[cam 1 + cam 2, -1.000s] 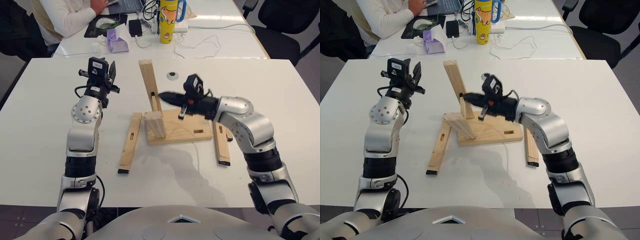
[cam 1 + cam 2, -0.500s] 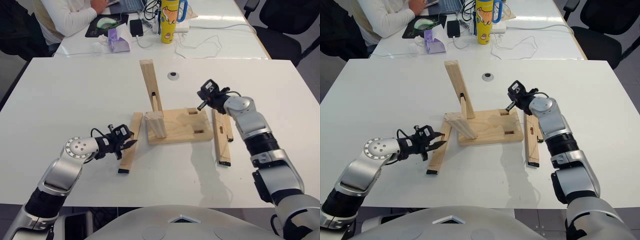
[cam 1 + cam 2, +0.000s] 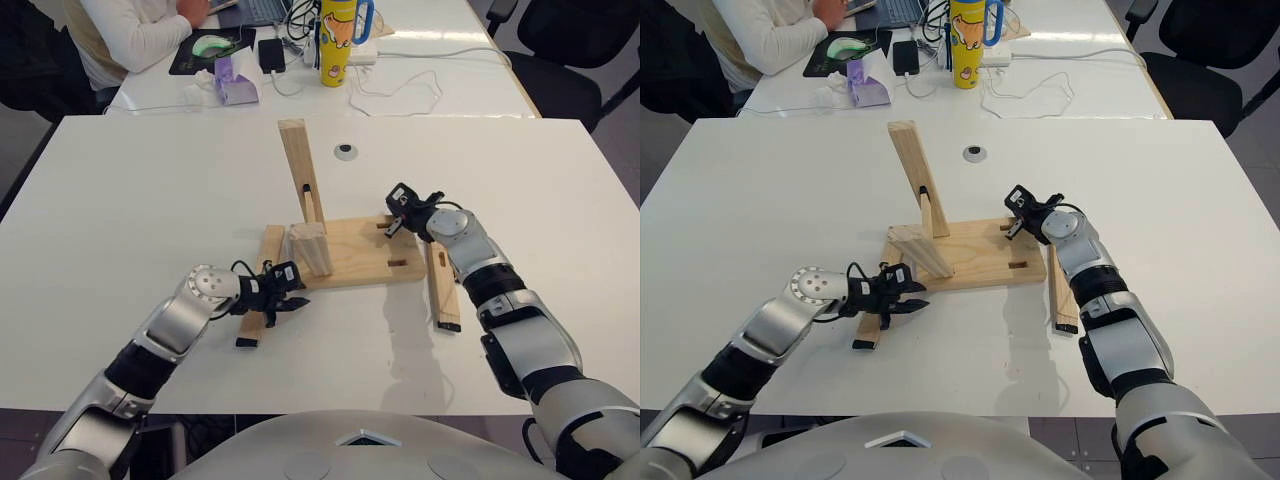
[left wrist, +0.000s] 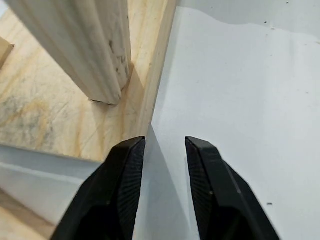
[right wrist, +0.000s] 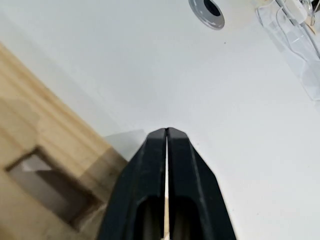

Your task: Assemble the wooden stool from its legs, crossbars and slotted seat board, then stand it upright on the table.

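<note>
The slotted seat board [image 3: 365, 255] lies flat mid-table. A tall leg [image 3: 300, 165] stands in it, tilted, and another leg [image 3: 312, 248] stands at its front left. One slotted piece [image 3: 260, 290] lies flat to the left, with two more pieces [image 3: 443, 285] on the right. My left gripper [image 3: 292, 303] is open, low by the board's front left corner. The left wrist view has its fingers [image 4: 125, 170] apart at the board's edge [image 4: 50, 115], below the leg [image 4: 80, 45]. My right gripper [image 3: 393, 222] is shut and empty over the board's far right corner [image 5: 30, 130], near a slot [image 5: 50, 185].
A small grey disc [image 3: 345, 152] sits on the table behind the stool parts. The back table holds a yellow bottle [image 3: 340, 40], a purple box [image 3: 236, 82] and cables. Open white tabletop lies on both sides and in front.
My left arm came down from its raised pose at far left to the board's front left corner. My right gripper drew back from the upright leg to the board's far right corner.
</note>
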